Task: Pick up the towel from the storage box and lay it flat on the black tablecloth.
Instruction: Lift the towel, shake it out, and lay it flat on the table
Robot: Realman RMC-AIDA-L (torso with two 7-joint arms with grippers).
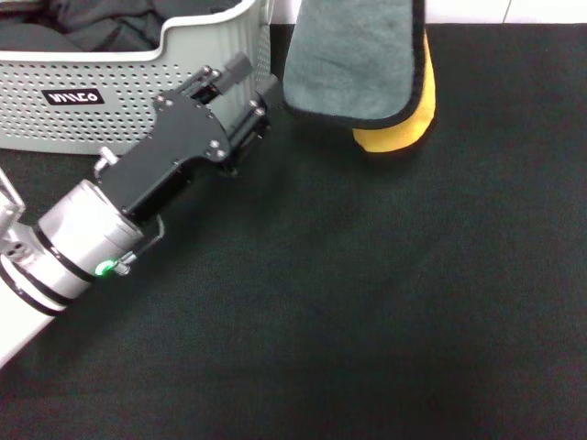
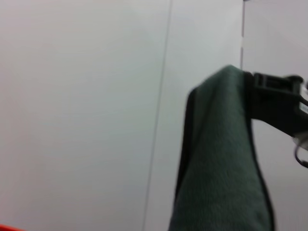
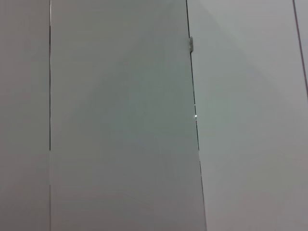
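Observation:
The towel [image 1: 353,60] hangs at the top centre of the head view, grey face towards me, with its yellow face [image 1: 404,133] showing below and behind. Its top runs out of the picture. In the left wrist view the towel [image 2: 216,163] hangs from a black gripper [image 2: 255,94], my right one, shut on its upper edge. My left gripper [image 1: 252,92] is low beside the right end of the storage box [image 1: 110,101], left of the towel and apart from it. The black tablecloth [image 1: 367,293] covers the table.
A dark cloth heap [image 1: 101,27] lies inside the storage box at the far left. My left arm [image 1: 83,238] crosses the near left corner. The right wrist view shows only pale wall panels [image 3: 120,120].

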